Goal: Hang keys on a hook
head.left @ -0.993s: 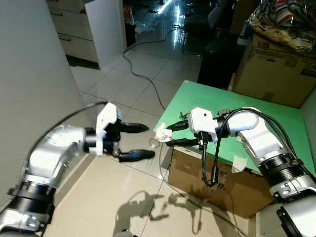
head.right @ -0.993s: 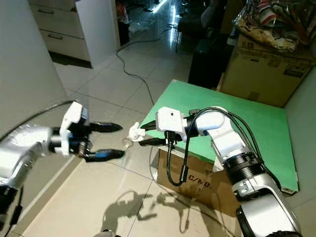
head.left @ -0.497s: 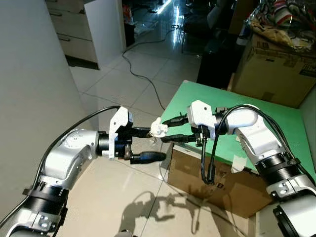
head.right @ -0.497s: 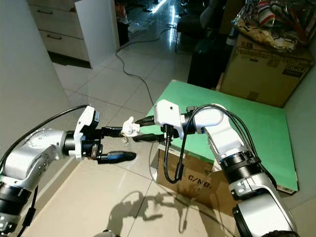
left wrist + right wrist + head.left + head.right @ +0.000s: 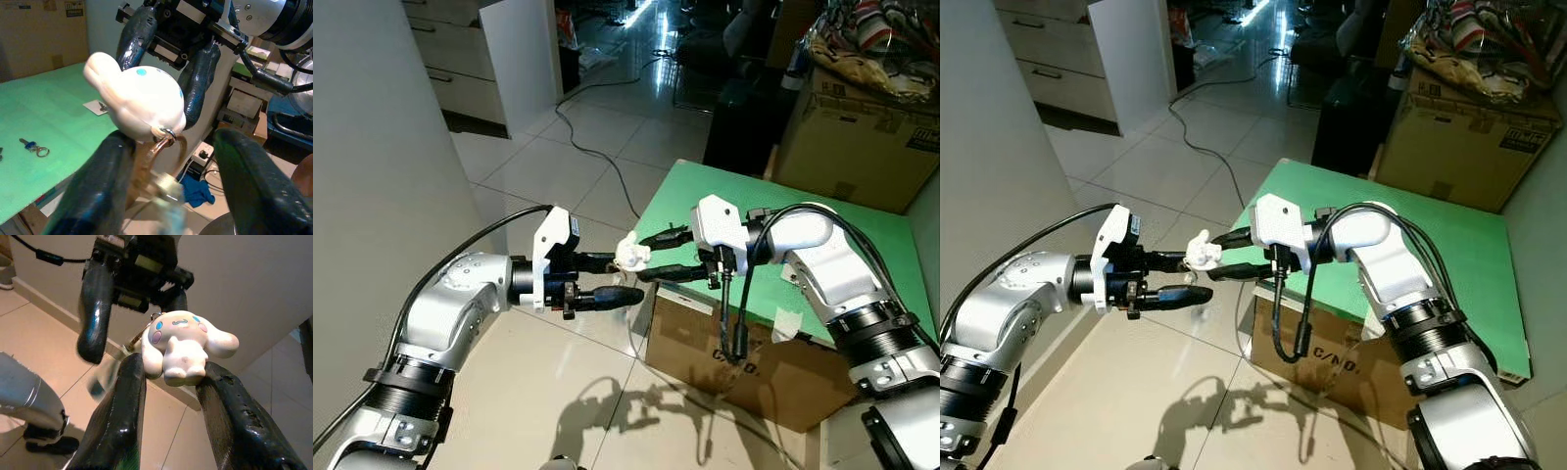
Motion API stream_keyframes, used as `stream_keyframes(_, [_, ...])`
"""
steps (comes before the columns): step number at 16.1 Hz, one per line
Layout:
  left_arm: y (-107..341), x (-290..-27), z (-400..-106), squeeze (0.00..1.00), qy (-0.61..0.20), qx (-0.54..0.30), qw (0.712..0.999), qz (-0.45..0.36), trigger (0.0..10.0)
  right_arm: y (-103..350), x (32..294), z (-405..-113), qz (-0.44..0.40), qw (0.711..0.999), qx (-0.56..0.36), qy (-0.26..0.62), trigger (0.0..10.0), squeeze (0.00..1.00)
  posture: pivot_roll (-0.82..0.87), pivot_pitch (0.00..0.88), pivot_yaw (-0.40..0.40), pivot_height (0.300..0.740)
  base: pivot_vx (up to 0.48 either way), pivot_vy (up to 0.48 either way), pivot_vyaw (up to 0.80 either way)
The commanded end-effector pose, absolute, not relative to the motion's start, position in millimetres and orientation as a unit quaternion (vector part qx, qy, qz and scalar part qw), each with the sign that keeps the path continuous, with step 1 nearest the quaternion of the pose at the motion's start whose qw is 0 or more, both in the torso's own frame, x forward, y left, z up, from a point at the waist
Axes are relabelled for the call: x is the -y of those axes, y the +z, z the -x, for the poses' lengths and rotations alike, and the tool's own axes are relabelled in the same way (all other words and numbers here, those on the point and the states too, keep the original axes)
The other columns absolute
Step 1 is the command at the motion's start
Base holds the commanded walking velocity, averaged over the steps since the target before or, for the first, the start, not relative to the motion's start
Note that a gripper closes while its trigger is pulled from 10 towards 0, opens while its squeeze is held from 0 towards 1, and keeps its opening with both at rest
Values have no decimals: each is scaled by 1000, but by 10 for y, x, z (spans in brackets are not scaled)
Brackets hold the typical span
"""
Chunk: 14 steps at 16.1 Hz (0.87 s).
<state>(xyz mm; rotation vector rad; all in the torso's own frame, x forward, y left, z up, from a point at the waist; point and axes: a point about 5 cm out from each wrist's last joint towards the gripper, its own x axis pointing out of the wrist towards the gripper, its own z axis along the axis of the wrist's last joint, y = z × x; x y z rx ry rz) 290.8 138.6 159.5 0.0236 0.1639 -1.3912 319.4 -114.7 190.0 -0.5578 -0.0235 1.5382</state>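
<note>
The keys [image 5: 164, 188] hang on a ring below a white toy-dog charm [image 5: 631, 253], held in mid-air over the tiled floor [image 5: 558, 157], just off the corner of the green table [image 5: 822, 235]. In the left wrist view the ring and a blurred key dangle under the charm; the metal is too smeared to count the keys.

The right gripper [image 5: 658, 257] has the charm pinched between its two black fingers [image 5: 124, 416], which press on the toy's flanks from either side. The left gripper [image 5: 612, 279] points straight at it from the other side, fingers spread, with the ring hanging in the gap between them. One left finger [image 5: 105, 181] looks to be touching or nearly touching the ring, the other stands apart; it is not gripping anything.

This looks like a hand-over between the two arms, midway through, with the hook on the green table. The next move would call for the left gripper to close on the ring or the charm's lower edge, firmly enough that the swinging keys do not slip, before the right one lets go.

A second small key [image 5: 34, 147] lies on the table, and a cardboard box [image 5: 724, 362] sits under it.
</note>
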Motion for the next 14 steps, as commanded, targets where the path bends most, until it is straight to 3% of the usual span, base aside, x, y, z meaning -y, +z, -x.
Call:
stream_keyframes(1, [1644, -1460, -2929, 0, -630, -68, 773, -19, 0, 1903, 1190, -3181, 260, 679, 6, 687, 0, 0, 25, 0, 9, 740, 0, 0, 0])
stream_keyframes(7, [1630, -1521, -2932, 0, -628, -76, 774, -23, 0, 1890, 1235, -3141, 259, 670, 0, 696, 0, 0, 26, 0, 10, 740, 0, 0, 0])
stream_keyframes(14, [1568, -1447, -2909, 0, -650, -83, 755, -15, 0, 2074, 1183, -3060, 211, 663, 29, 717, 0, 0, 12, 0, 8, 740, 0, 0, 0])
